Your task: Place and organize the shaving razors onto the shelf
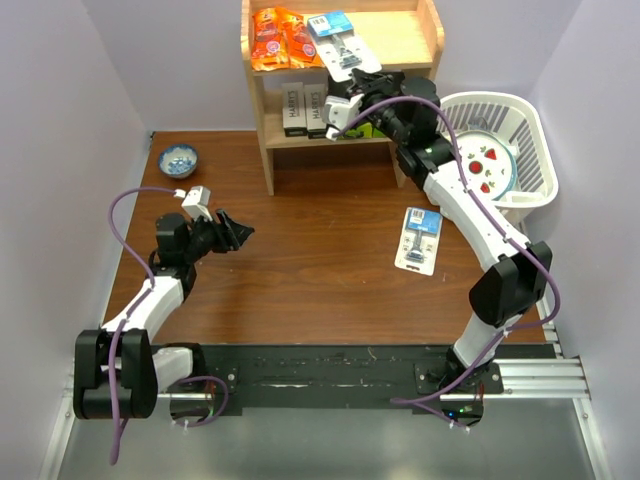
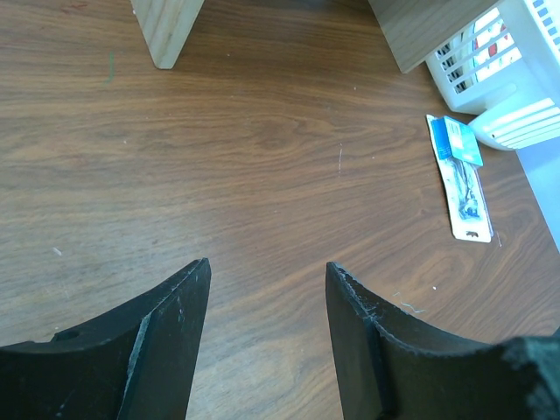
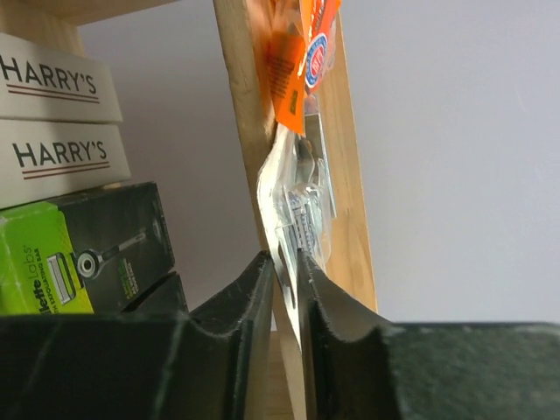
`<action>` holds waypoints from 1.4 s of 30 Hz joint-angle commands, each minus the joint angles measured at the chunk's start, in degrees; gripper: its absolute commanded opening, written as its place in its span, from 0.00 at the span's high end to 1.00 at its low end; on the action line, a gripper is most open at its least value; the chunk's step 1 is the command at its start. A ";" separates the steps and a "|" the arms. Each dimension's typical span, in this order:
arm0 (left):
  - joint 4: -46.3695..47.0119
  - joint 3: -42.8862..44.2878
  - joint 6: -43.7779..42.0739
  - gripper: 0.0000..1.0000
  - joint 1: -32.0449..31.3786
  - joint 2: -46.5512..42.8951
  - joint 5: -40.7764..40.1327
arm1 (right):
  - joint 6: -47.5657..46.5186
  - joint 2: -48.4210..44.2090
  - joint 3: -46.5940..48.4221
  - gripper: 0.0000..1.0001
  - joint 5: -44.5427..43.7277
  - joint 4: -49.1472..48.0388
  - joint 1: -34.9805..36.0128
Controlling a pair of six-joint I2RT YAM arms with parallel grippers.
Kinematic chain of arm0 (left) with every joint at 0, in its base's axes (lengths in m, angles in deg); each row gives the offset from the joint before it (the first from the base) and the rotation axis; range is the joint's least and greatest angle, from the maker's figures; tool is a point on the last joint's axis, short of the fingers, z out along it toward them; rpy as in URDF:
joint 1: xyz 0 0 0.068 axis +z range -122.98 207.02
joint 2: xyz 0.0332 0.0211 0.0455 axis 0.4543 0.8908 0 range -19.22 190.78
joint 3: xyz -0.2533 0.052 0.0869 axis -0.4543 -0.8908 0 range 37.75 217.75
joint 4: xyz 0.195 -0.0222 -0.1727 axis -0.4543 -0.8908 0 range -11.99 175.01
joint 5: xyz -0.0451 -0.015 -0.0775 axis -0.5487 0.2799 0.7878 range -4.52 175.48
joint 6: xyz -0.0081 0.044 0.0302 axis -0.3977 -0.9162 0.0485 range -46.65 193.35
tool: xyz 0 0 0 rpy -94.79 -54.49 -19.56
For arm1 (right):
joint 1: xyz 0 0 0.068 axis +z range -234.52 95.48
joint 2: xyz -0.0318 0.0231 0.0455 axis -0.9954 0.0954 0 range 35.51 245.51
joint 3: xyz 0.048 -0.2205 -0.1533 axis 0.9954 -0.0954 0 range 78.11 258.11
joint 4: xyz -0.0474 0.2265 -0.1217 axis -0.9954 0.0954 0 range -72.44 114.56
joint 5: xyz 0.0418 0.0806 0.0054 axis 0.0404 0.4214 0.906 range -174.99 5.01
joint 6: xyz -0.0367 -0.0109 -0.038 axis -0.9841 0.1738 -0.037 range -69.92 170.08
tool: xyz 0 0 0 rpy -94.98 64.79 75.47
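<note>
The wooden shelf (image 1: 400,35) stands at the back of the table. One clear blister card of shaving razors (image 1: 343,48) with a blue header lies tilted over the front rim of the top board, next to orange snack packets (image 1: 280,38). My right gripper (image 1: 358,80) is shut on that card's lower edge (image 3: 293,210); the card passes between its fingers (image 3: 287,262). Two HARRY'S boxes (image 3: 57,118) and black boxes with lime-green ends (image 3: 87,254) sit on the lower board. A second blister card (image 1: 420,240) lies flat on the table. My left gripper (image 1: 240,232) hovers open and empty over bare wood (image 2: 267,280).
A white slatted basket (image 1: 535,120) holding a strawberry-patterned plate (image 1: 488,165) stands right of the shelf. A small blue bowl (image 1: 179,158) sits at the back left. The shelf's side panels (image 2: 166,31) reach down to the table.
</note>
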 commanded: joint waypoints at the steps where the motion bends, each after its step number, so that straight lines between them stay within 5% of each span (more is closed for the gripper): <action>1: 3.12 0.88 0.65 0.40 0.41 0.62 0.46 | -0.64 0.31 1.71 0.83 -2.30 -2.52 1.83; 15: 3.56 1.05 1.09 0.40 0.50 1.06 0.46 | -3.72 3.57 6.46 1.00 -12.50 -4.54 6.58; 42: 2.07 1.76 0.57 0.40 0.50 0.80 0.55 | -6.18 3.48 4.88 1.00 -15.75 -7.71 6.67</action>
